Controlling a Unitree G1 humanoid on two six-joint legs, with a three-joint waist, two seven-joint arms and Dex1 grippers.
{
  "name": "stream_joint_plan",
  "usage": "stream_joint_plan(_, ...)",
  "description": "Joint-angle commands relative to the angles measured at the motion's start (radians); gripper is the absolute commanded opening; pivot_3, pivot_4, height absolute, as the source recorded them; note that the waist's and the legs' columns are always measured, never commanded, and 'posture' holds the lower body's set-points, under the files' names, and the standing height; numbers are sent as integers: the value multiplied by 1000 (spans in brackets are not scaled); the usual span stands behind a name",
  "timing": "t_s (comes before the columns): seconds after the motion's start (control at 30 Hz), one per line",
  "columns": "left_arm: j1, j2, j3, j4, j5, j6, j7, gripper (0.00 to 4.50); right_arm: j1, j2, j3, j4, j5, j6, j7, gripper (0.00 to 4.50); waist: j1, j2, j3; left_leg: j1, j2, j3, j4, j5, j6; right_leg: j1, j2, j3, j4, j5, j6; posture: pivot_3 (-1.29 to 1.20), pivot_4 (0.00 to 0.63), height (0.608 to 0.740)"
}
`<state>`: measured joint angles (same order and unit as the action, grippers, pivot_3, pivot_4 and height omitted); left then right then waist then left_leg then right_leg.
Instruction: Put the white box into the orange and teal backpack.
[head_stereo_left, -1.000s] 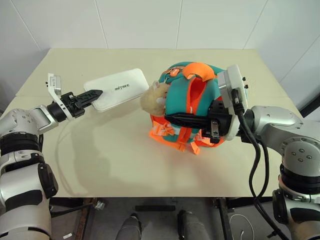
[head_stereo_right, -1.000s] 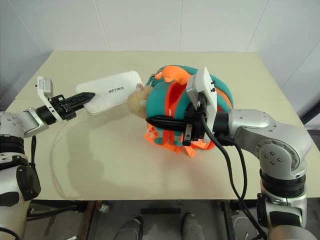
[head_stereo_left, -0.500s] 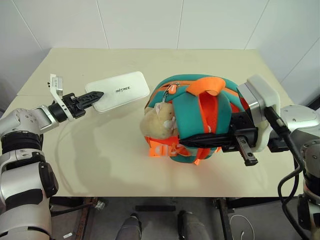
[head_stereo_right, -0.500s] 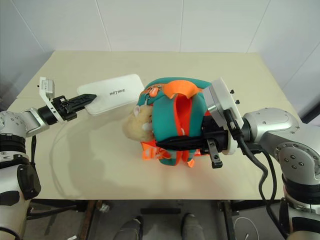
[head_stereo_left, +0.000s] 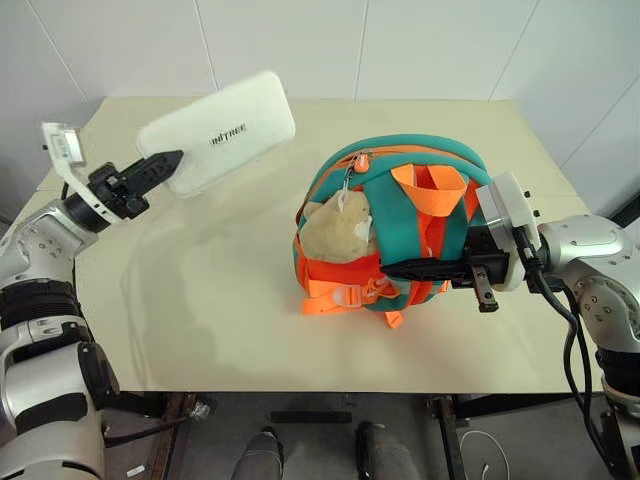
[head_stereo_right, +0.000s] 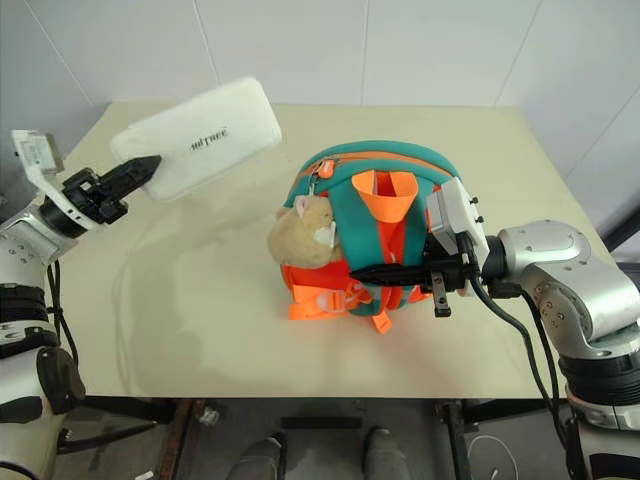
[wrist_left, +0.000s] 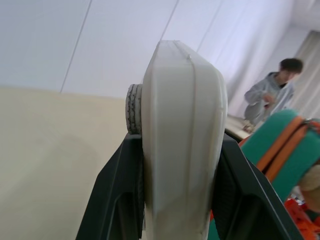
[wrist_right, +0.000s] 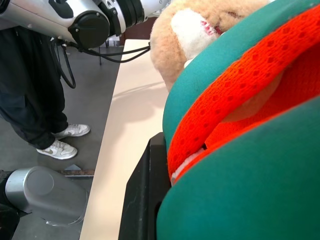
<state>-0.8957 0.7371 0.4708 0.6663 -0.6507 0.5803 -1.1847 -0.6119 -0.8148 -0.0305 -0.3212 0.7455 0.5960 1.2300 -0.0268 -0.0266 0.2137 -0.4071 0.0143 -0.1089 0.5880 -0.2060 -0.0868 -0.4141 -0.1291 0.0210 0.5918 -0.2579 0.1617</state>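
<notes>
Both pairs of jaws are clamped: the left gripper pinches one short end of the white box, held in the air over the table, and the right gripper is closed on the straps of the orange and teal backpack, which stands on the table. The box looks stiff, light and smooth, so an end pinch may let it swing or slip; the soft backpack will sag unless held near its zip. The left wrist view shows the box edge-on between the pads and a person beyond; the head views show its lettered face.
</notes>
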Motion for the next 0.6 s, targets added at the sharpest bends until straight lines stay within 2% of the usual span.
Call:
stream_joint_plan(0.03,1,24,53,-59,-74,-34,-92,1316,-11,8,-13,-17,1,-19,-1,0,0,0,0,0,0,0,0,0,0,0,0,0,0,0,0,0,150,740)
stream_joint_plan(0.33,40,99,-26,-89,-84,38,-319,1316,1,19,-13,-7,0,-14,-20,0,-1,0,0,0,0,0,2,0,0,1,0,0,1,0,0,0,150,740)
stream_joint_plan(0.6,30,132,-92,-57,-75,33,-421,1315,5,30,-6,-2,-6,-17,-27,0,-1,0,0,0,0,0,2,0,1,1,0,0,2,0,0,0,150,740)
